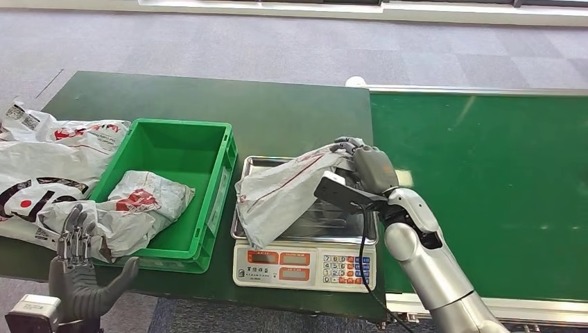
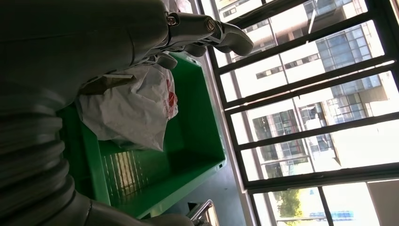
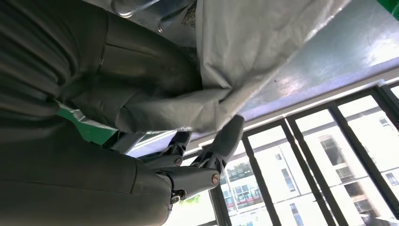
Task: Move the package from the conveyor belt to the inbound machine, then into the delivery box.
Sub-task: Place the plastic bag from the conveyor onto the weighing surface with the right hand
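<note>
A grey plastic package (image 1: 281,194) with red print lies across the steel pan of the weighing scale (image 1: 305,267), its lower end hanging over the pan's front left. My right hand (image 1: 364,163) grips the package's upper right end; the right wrist view shows the thumb and fingers (image 3: 221,141) pinching the grey film (image 3: 254,42). My left hand (image 1: 80,267) is raised at the table's front left edge, fingers spread, holding nothing. The green delivery box (image 1: 223,177) stands left of the scale with another grey package (image 1: 142,205) in it, also seen as the bag (image 2: 136,106) in the left wrist view.
The green conveyor belt (image 1: 485,173) runs along the right, with a silver rail at its far edge. Several more grey and white packages (image 1: 48,156) are piled on the dark green table (image 1: 277,114) left of the box.
</note>
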